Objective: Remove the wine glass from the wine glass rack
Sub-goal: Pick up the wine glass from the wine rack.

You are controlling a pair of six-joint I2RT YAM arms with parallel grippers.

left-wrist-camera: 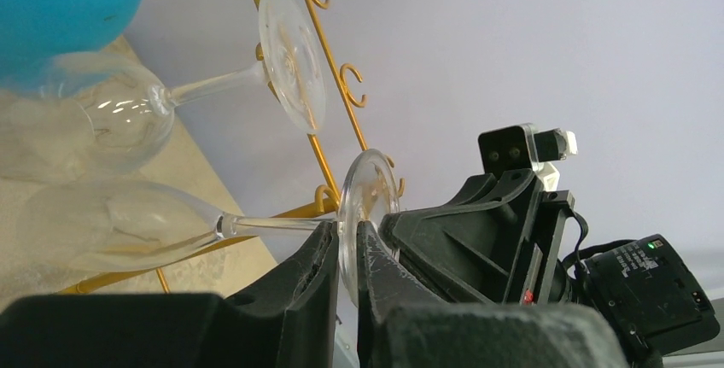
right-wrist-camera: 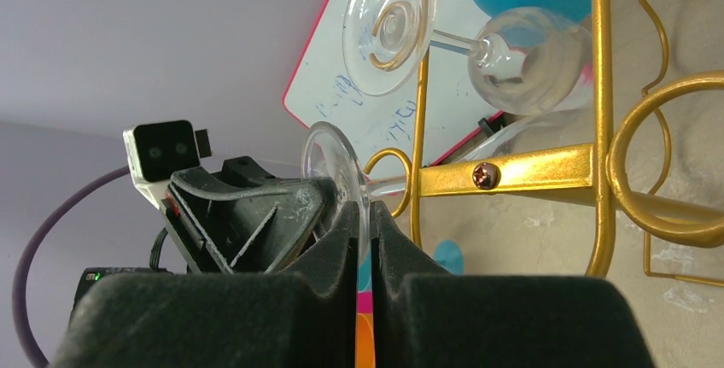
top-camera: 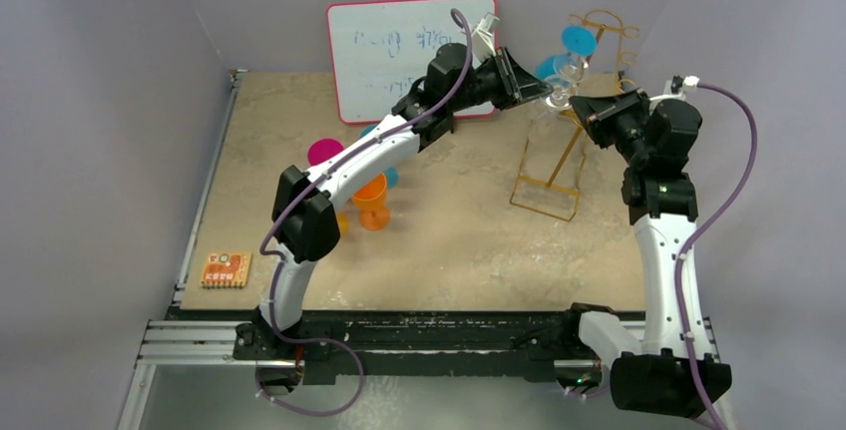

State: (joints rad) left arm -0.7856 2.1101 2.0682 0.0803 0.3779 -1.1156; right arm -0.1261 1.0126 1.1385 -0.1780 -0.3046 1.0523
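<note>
The left hand (left-wrist-camera: 347, 238) and the right hand (right-wrist-camera: 365, 221) both pinch the round foot of the lower wine glass (left-wrist-camera: 111, 224). It hangs upside down, its stem in a hook of the gold wine glass rack (right-wrist-camera: 529, 170).

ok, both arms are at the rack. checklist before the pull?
1. left gripper on the foot of the lower wine glass: ok, fingers pinch the rim from both sides.
2. right gripper on the same foot: ok, shut on the rim, opposite the left.
3. Glass free of the wine glass rack: not ok, the stem sits in its hook.
4. upper wine glass out of the pull path: cannot tell, it hangs just above, with the bowls close together.
5. Rack base flat on the table: cannot tell from the top view.
</note>
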